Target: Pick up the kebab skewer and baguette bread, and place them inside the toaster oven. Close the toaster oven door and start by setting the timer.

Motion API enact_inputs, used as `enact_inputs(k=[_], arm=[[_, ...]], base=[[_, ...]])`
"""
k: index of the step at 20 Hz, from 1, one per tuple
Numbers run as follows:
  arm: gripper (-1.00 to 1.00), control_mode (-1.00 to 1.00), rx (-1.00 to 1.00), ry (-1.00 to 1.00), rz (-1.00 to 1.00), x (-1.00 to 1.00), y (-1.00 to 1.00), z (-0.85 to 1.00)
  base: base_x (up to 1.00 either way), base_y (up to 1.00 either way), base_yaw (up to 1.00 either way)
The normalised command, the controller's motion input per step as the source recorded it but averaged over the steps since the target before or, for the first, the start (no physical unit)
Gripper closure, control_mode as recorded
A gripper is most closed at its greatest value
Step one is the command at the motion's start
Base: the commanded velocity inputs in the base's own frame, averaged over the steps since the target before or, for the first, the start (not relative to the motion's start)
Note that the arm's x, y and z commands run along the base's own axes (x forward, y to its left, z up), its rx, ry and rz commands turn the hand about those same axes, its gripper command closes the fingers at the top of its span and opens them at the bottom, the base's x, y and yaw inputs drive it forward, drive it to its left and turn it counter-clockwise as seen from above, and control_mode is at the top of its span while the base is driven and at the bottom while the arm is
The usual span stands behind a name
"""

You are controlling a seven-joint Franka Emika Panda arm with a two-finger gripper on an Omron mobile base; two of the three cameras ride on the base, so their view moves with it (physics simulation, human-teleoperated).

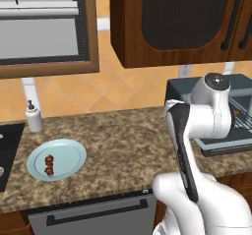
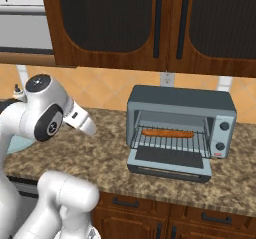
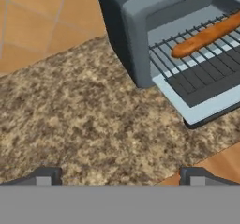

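Hovering wide open and empty, hand (image 3: 120, 174) above surface (image 3: 84, 120); baguette (image 3: 206, 35) racked in oven (image 3: 140, 12) ahead, skewer (image 1: 49, 165) remains plated behind, door (image 3: 201, 101) open.

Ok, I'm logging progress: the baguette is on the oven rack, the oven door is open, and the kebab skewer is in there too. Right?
Not quite. The kebab skewer is not in the toaster oven; it lies on the light blue plate, as the left base view shows. The baguette is on the rack and the toaster oven door is open.
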Motion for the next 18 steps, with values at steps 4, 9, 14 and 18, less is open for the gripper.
enact_inputs(k=[4, 9, 14, 18], arm=[[-1.00, -1.00, -0.07, 0.07, 0.39, -0.03, 1.00, 0.00], [-1.00, -1.00, 0.00, 0.16, 0.41, 0.00, 1.00, 0.03], [-1.00, -1.00, 0.00, 0.27, 0.41, -0.11, 1.00, 0.08], [-1.00, -1.00, -0.01, 0.05, 0.23, -0.31, 1.00, -0.01]], base=[[0.00, 0.00, 0.00], [0.00, 0.00, 0.00], [0.00, 0.00, 0.00], [0.00, 0.00, 0.00]])
